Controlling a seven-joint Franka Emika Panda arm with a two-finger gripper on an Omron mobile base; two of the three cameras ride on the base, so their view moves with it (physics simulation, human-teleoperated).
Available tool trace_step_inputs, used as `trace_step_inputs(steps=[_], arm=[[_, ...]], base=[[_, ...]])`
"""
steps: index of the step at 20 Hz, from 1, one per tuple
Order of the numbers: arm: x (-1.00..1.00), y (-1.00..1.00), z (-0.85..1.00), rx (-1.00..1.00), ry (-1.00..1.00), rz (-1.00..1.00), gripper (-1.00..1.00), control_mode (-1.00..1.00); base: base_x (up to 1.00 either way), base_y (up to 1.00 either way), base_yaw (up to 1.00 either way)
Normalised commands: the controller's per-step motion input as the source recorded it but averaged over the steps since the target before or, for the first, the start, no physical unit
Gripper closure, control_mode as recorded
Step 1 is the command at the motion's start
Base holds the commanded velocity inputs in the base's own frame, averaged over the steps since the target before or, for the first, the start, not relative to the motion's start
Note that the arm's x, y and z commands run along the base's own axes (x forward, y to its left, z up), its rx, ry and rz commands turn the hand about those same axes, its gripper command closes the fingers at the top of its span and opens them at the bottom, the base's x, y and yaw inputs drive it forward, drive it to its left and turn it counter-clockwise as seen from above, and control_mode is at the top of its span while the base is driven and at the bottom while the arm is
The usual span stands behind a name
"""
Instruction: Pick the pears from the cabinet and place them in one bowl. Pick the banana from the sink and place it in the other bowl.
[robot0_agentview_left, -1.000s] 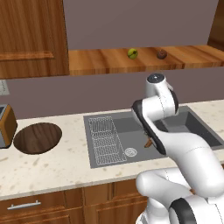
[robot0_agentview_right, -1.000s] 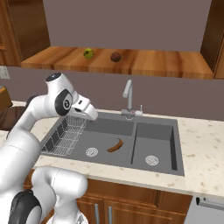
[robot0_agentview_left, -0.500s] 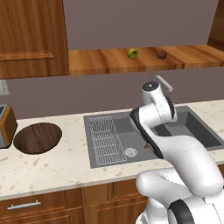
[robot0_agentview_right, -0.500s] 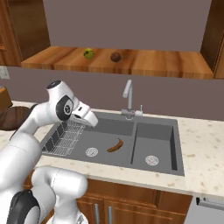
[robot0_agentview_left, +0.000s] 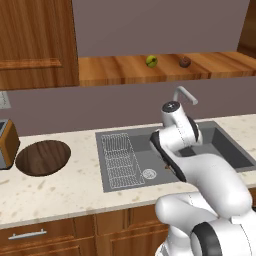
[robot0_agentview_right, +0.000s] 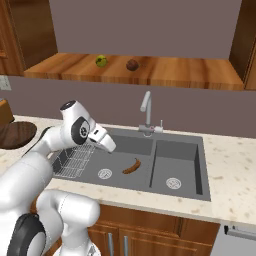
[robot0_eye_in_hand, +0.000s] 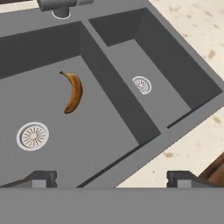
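Observation:
The banana (robot0_eye_in_hand: 73, 92) lies curved on the floor of the dark grey sink's (robot0_eye_in_hand: 113, 109) left basin, near its round drain (robot0_eye_in_hand: 33, 135); it also shows as the banana (robot0_agentview_right: 131, 166). My gripper (robot0_agentview_right: 107, 145) hangs over that basin, above and to the left of the fruit, open and empty, with the fingertips (robot0_eye_in_hand: 41, 178) wide apart. Two pears, a yellow-green one (robot0_agentview_left: 151, 61) and a reddish-brown one (robot0_agentview_left: 185, 62), rest on the open shelf of the cabinet (robot0_agentview_left: 115, 70). The dark wooden board (robot0_agentview_left: 42, 157) sits on the counter left of the sink.
A curved metal faucet (robot0_agentview_right: 146, 107) stands behind the sink's divider. A white wire rack (robot0_agentview_right: 75, 160) fills the left end of the left basin. An orange-brown appliance (robot0_agentview_left: 5, 145) stands at the counter's far left. The right basin (robot0_eye_in_hand: 142, 85) holds a drain.
The arm has lowered, and the gripper has come down toward the left basin, nearer the banana. The jaws stay wide. Banana, pears and board have not moved.

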Motion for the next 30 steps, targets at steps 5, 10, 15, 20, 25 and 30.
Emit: trace_step_inputs(steps=[5,10,15,20,25,30], arm=[[0.15,-0.1,-0.3,-0.01,0.0,-0.05,-1.0,-1.0],[0.13,-0.09,-0.33,-0.02,0.0,-0.05,-1.0,-1.0],[0.1,-0.12,-0.3,-0.04,0.0,-0.05,-1.0,-1.0],[0.09,-0.12,-0.31,-0.03,0.0,-0.05,-1.0,-1.0],[0.08,-0.1,-0.27,0.0,-0.01,-0.02,-1.0,-1.0],[0.06,-0.05,-0.17,-0.01,-0.04,0.0,-1.0,-1.0]], base=[[0.0,0.0,0.0],[0.0,0.0,0.0],[0.0,0.0,0.0],[0.0,0.0,0.0],[0.0,0.0,0.0],[0.0,0.0,0.0]])
